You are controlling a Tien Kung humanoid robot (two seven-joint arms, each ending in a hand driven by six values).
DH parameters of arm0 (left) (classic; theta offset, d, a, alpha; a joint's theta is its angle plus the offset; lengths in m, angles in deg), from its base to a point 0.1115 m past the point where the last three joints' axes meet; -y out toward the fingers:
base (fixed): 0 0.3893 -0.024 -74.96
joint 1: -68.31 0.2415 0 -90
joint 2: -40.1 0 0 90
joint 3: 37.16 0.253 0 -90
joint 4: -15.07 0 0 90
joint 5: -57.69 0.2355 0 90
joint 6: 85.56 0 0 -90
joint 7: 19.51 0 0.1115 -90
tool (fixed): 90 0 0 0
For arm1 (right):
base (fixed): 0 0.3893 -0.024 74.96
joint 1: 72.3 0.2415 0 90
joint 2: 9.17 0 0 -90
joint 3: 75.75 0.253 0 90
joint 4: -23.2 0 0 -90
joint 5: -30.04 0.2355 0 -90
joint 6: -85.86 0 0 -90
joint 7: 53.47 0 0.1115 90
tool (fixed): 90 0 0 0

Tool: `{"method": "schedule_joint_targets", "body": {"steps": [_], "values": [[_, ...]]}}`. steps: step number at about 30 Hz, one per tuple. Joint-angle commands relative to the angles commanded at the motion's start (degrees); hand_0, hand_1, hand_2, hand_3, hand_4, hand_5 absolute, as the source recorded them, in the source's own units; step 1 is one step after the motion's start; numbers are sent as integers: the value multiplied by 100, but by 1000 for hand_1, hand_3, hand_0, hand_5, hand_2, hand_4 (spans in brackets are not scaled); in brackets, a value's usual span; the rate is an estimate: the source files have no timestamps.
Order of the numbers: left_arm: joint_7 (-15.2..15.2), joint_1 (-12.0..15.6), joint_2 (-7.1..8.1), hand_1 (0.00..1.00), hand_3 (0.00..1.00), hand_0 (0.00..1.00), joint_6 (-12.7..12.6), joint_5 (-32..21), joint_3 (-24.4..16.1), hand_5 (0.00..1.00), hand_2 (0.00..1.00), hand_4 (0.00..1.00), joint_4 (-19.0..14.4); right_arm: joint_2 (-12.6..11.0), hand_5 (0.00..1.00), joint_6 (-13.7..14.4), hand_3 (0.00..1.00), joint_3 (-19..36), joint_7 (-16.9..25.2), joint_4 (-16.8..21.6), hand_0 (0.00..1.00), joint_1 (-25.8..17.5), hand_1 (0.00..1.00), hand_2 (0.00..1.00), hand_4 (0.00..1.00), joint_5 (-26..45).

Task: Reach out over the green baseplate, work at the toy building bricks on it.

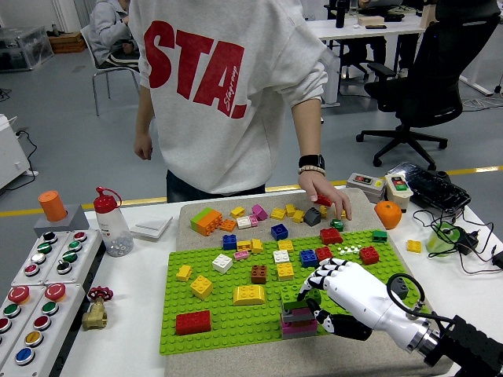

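Note:
The green baseplate (228, 314) lies on a beige mat and carries several coloured bricks. My right hand (318, 302), white with black joints, reaches in from the lower right. Its fingers curl around a stack of green, grey and magenta bricks (298, 317) at the plate's front edge. A yellow brick (249, 295) and a red brick (192, 322) sit to the left of it. A person stands at the far side; one of their hands (324, 192) is down over a small red brick on the mat's back right. My left arm is out of sight.
Loose bricks (236, 218) lie on the mat behind the plate. A button panel (39, 290), a brass valve (95, 312), a bottle (112, 224) and an orange cylinder (53, 206) stand at the left. An orange ball (387, 214), switch boxes (367, 185) and cables are at the right.

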Motion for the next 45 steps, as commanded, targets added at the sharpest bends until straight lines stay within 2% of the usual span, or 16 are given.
{"method": "schedule_joint_targets", "body": {"steps": [30, 45], "values": [[-25, 40, -11, 601, 419, 633, 16, 46, -26, 944, 613, 311, -11, 24, 185, 3, 566, -76, 6, -68, 726, -7, 650, 610, 330, -38], [-22, 47, -9, 601, 420, 634, 14, 37, -22, 944, 614, 310, -11, 24, 183, 131, 566, -15, 62, 56, 727, 88, 650, 610, 332, 62]]}}
